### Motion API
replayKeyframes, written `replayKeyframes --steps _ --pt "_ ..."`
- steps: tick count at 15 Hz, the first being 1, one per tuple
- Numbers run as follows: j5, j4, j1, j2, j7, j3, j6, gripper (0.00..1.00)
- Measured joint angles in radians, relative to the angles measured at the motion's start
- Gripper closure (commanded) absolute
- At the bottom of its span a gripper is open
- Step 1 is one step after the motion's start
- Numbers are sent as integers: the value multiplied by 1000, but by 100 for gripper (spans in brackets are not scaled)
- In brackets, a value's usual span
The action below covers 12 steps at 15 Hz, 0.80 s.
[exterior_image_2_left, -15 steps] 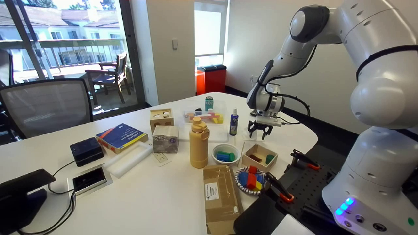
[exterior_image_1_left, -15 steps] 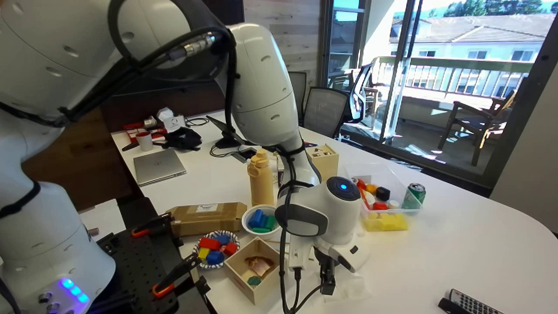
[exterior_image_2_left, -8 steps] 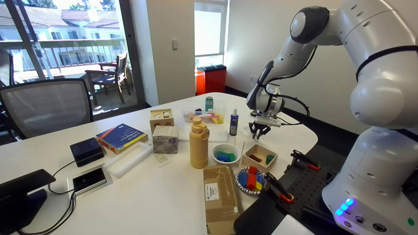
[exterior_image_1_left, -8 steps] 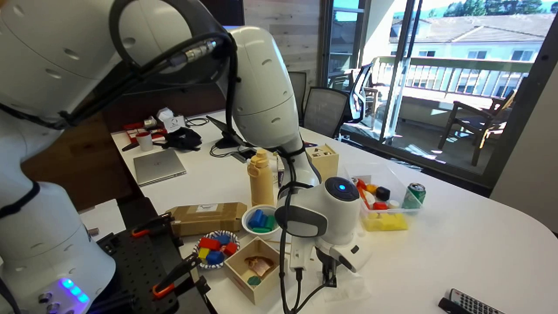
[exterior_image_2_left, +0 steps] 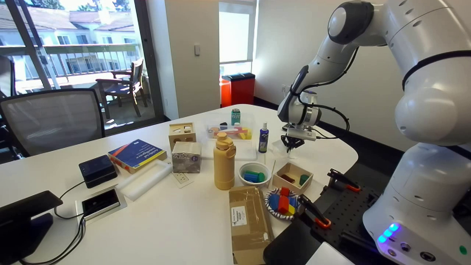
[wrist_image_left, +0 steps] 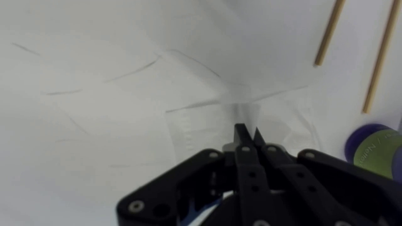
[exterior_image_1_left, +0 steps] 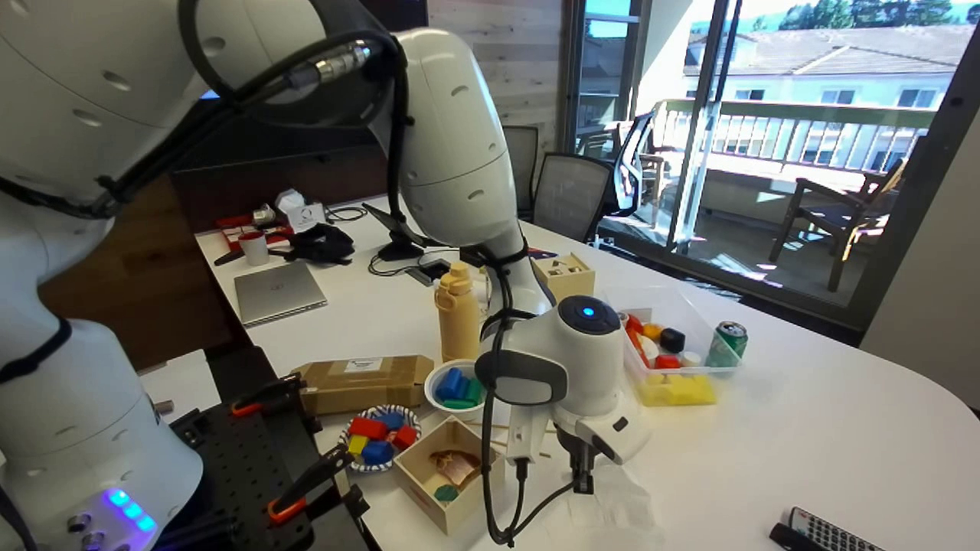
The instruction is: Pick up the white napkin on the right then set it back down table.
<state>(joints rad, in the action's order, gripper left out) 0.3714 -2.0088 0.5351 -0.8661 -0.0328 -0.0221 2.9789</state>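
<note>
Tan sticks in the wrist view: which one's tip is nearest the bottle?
The right-hand stick: its tip stops just above the bottle in the picture. The left-hand stick ends higher up, clearly farther from the bottle.

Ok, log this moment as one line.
gripper: closed, pinching white napkin; fully lifted: unclear; set-down: pending; spray bottle: upright

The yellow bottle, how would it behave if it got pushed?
The yellow bottle stands tall and narrow, so a push high up would probably tip it. Being round, it might roll once down. It looks opaque, hiding any contents, so its weight is uncertain.
</note>
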Motion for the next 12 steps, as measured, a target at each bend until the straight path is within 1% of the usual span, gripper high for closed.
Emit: replayKeyframes --steps 2,3,5,6,8,9,11,12 --pt "-3 -33 -45 44 57 50 0 100" --pt "-7 -51 -87 67 98 96 0 100" --pt "-20 -87 -207 108 192 218 0 100" --pt "-37 -102 -278 122 247 289 -5 100" --pt "-88 -120 -431 132 365 442 -47 100" --pt "-114 -123 -499 132 417 508 -78 100" --pt "-162 -122 -593 133 497 599 -144 100" --pt "-180 -121 -618 135 518 623 -173 100"
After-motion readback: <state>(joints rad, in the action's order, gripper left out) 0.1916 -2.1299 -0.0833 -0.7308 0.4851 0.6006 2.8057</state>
